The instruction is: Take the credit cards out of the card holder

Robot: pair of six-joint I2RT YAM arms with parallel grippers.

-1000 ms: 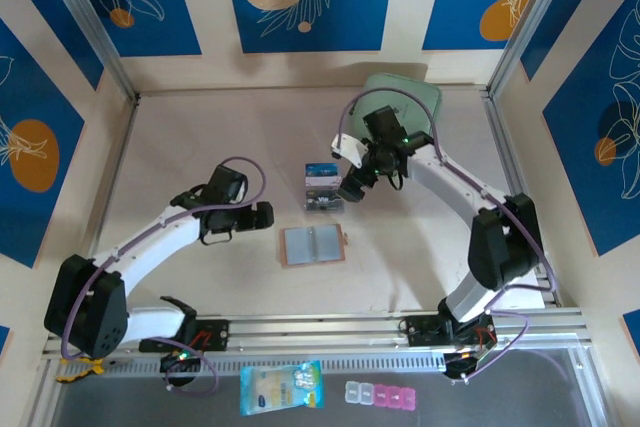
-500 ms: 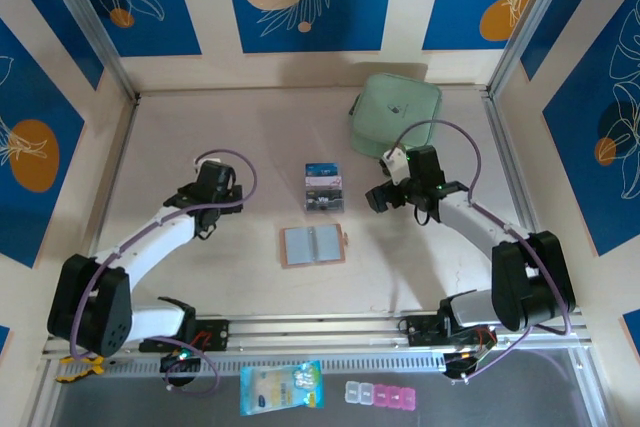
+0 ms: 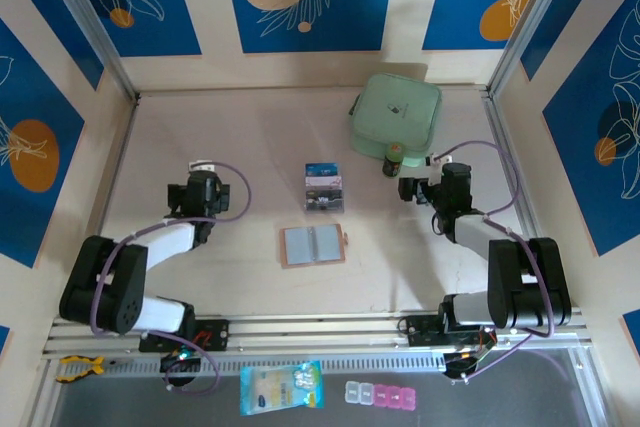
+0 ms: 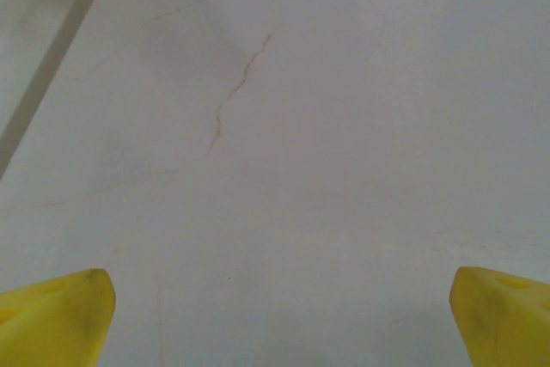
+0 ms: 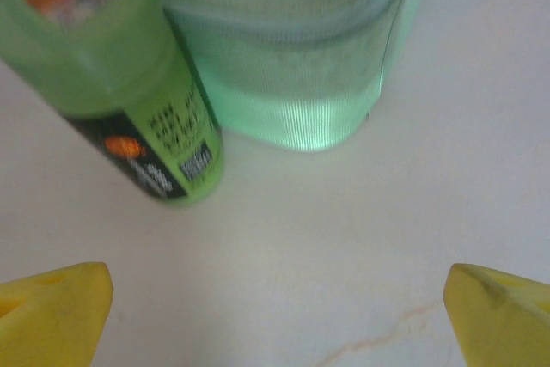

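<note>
The card holder [image 3: 313,245] lies open and flat on the table [image 3: 200,127], grey inside up, in the middle toward the near side. From above we cannot tell whether its pockets hold anything. The credit cards [image 3: 323,187] lie just beyond it and apart from it, the blue and white card [image 3: 322,171] farther and the dark grey card [image 3: 323,203] nearer. Their print is too small to read, and we cannot tell whether something else lies between them.

The left gripper [image 4: 279,320] hangs over bare table well left of the holder, spread wide and holding nothing. Its yellow fingertips [image 4: 51,315] are cut off at the lower corners of the wrist view. The right gripper [image 5: 275,315] is likewise spread and empty. It faces a green bottle [image 5: 129,83] with a blurred label and the mint-green pouch [image 5: 292,49], whose top is cut off.

Against half a second ago, both arms have drawn back toward the sides, and the right gripper has left the cards' right side. A second ago the right arm hid part of the pouch, which now shows almost whole from above. Holder and cards have not moved.
</note>
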